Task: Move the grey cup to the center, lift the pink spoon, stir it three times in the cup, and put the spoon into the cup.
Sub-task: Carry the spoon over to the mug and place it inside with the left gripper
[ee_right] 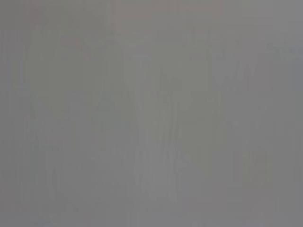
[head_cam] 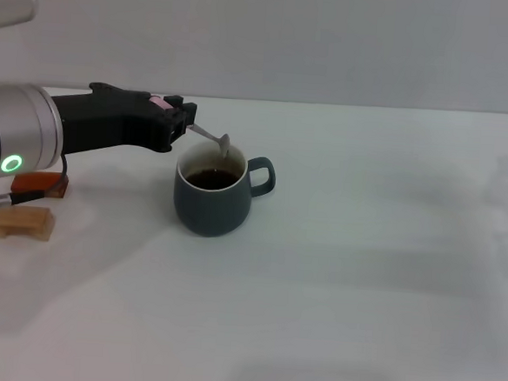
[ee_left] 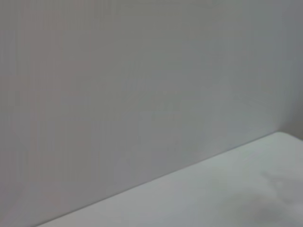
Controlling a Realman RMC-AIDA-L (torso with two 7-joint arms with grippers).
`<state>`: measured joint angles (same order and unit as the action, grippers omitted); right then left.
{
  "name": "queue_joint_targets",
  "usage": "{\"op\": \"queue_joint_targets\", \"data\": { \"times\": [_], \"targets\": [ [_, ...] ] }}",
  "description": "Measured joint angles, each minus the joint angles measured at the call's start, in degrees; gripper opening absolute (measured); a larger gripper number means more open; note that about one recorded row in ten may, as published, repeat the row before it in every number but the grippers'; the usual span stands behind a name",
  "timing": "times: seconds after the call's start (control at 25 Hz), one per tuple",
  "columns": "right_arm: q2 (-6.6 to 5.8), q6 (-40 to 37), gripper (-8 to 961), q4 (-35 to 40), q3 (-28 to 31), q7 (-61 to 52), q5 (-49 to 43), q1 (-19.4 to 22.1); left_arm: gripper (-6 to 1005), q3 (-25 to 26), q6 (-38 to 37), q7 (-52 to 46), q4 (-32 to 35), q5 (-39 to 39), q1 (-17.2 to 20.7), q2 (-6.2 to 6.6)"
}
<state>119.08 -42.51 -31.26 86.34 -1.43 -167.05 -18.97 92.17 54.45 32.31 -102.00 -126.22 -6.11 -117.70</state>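
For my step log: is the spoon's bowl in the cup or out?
Out: the pink spoon's bowl is above the grey cup's rim, held by the left gripper.

left arm: reaching in horizontally from the left | left claw [head_cam: 186,119]: clamped | right arm: at far right edge

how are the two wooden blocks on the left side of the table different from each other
The red-brown block is darker and lies farther back, partly hidden behind the left arm; the tan block is paler, nearer the front edge, and in full view. Both lie flat on the white table, close together, left of the grey cup.
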Motion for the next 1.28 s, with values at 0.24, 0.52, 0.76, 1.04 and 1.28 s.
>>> {"op": "queue_joint_targets", "data": {
  "times": [0.24, 0.52, 0.76, 1.04, 1.28],
  "targets": [
    [0.09, -0.03, 30, -1.90, -0.09, 0.03, -0.04, 2.02, 149, 1.35, 0.93, 1.87, 5.09, -0.43, -3.60, 0.00],
    [0.11, -0.04, 30, -3.74, -0.68, 0.03, -0.04, 4.23, 150, 2.29, 1.33, 3.46, 8.76, -1.80, -6.05, 0.00],
    [0.15, -0.04, 30, -4.67, -0.82, 0.03, -0.04, 5.42, 150, 3.13, 1.57, 5.05, 11.99, -2.91, -8.02, -0.04],
    [0.25, -0.03, 31, -5.57, -1.61, 0.03, -0.04, 6.18, 151, 3.29, 1.43, 6.74, 16.15, -3.19, -9.86, -0.07],
    [0.27, -0.03, 31, -5.57, -2.01, 0.03, 0.12, 6.30, 151, 3.83, 1.53, 7.59, 18.29, -3.34, -10.84, 0.00]
  ]
}}
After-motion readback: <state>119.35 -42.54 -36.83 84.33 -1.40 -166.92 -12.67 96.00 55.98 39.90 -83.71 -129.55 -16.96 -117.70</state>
